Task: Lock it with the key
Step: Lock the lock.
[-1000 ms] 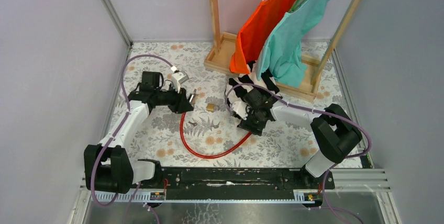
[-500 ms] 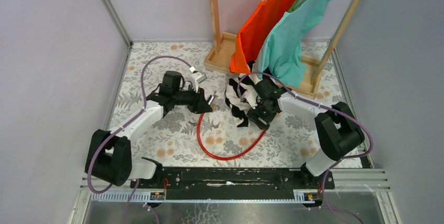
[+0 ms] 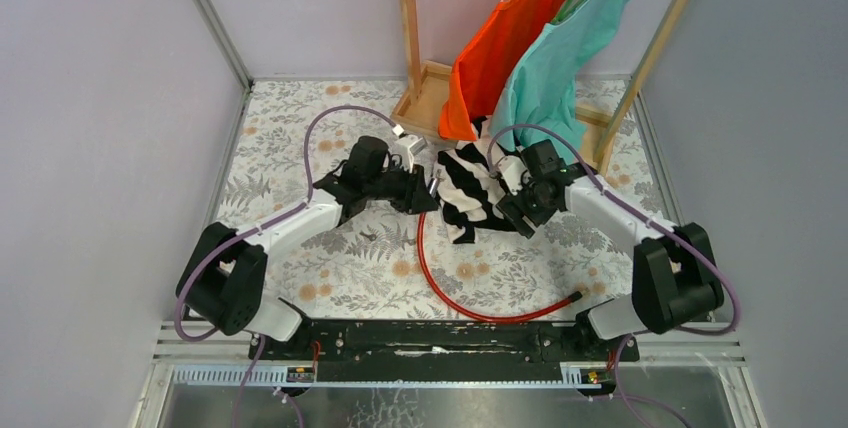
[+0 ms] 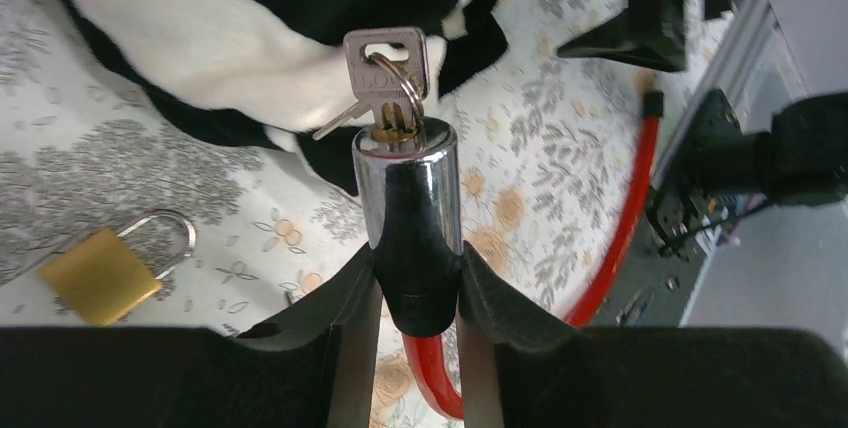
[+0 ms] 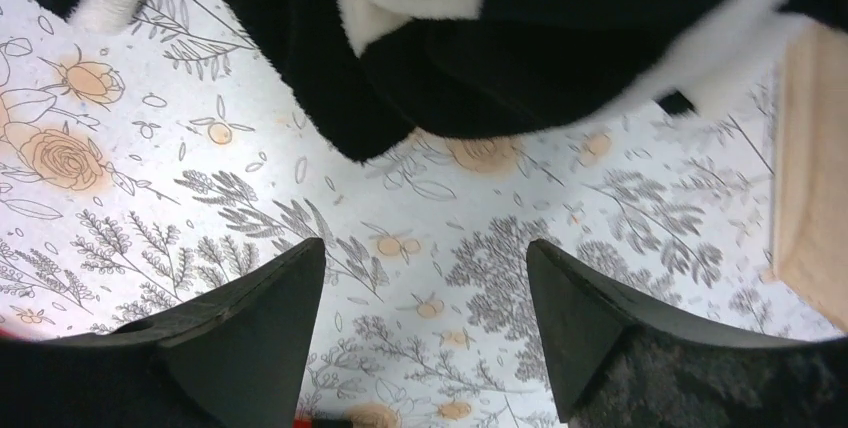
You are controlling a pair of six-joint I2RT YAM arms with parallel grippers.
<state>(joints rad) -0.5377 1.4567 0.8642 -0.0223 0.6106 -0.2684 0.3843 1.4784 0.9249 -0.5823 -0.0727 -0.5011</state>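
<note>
Consult the left wrist view for the key [image 4: 385, 63]. It is a flat, silvery metal blade with a stamped square head. It stands seated in the end face of the lock cylinder [image 4: 405, 168], and a thin wire ring through its head carries a second key beside it. The top external view does not resolve the key.

The left gripper [image 4: 418, 268] is clamped on the black sleeve at the base of the polished chrome cylinder, with both fingers pressed against it. The glossy red cable [image 3: 470, 308] leaves the sleeve. In the top view it curves across the table to a free end near the right arm's base.

Only the left wrist view shows the brass padlock [image 4: 100, 273]. It lies flat on the table with its steel shackle closed, well apart from the cylinder.

The right gripper [image 5: 425, 278] is spread wide and holds nothing. In its wrist view it hangs above bare table, just beside the edge of the striped cloth [image 5: 500, 28], a soft black-and-white fabric.

The table cover [image 3: 300, 118] is white with grey foliage and orange blossoms. At the far edge stands a wooden rack [image 3: 410, 28] carrying an orange shirt [image 3: 500, 38] and a teal shirt [image 3: 560, 58]. Plain pale lilac walls enclose the cell.
</note>
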